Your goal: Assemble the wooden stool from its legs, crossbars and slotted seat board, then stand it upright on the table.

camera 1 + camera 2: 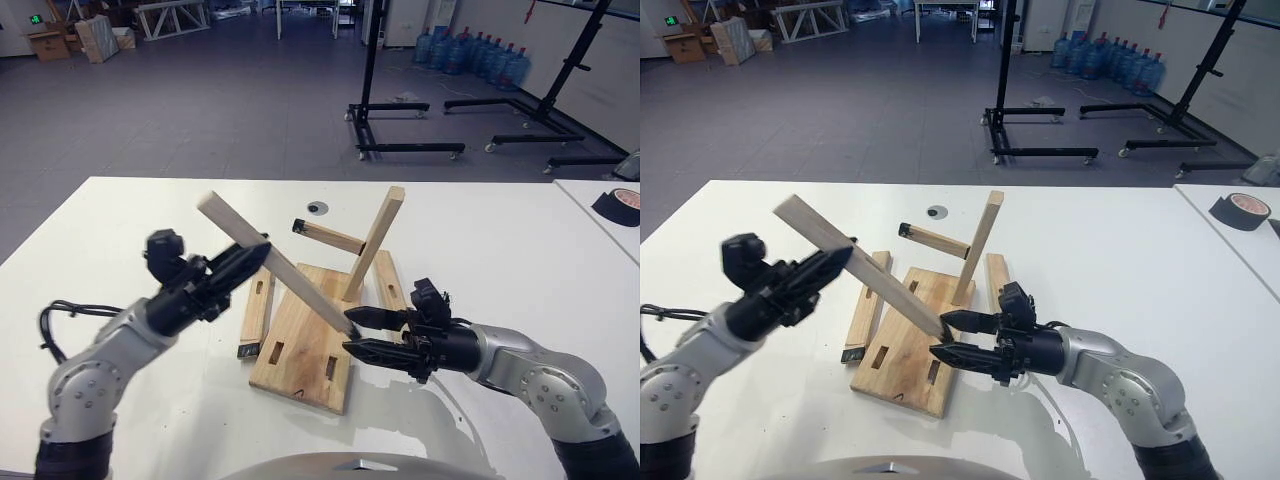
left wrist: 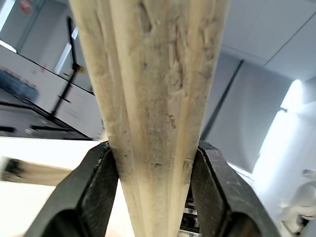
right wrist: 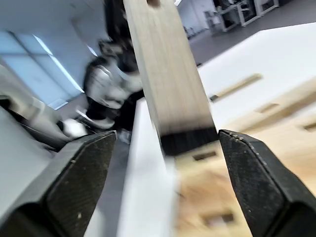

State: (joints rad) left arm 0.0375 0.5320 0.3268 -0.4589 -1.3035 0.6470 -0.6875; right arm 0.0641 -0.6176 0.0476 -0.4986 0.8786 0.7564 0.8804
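Holding a wooden leg (image 1: pixel 285 272) at mid-length, the left pincer (image 1: pixel 250 258) is clamped on it, both pads pressed against the wood in the left wrist view. The leg slants from upper left of centre down to lower centre of the frame, and its dark-tipped lower end sits over the slotted seat board (image 1: pixel 300 360).

Right pincer (image 1: pixel 350 332): spread wide, one finger on each side of that dark end, with a gap on the left side only in the right wrist view.

The seat board lies flat on the white surface (image 1: pixel 120 230), centre frame. A second leg (image 1: pixel 375 240) stands tilted on the board's far part, with a dark-ended crossbar (image 1: pixel 330 236) projecting from it toward frame left. A slotted piece (image 1: pixel 257 310) lies just beside the board's left edge, and another piece (image 1: pixel 390 285) lies along its right edge. A small round grommet (image 1: pixel 317 208) sits in the surface behind the parts.

Room:
- Grey floor (image 1: pixel 200 110).
- Black wheeled frames (image 1: pixel 405 110), upper right.
- Blue water bottles (image 1: pixel 470 55) behind the frames.
- Cardboard boxes (image 1: pixel 50 42), upper left.
- Roll of tape (image 1: pixel 622 205) on a neighbouring surface (image 1: pixel 585 195), right edge.
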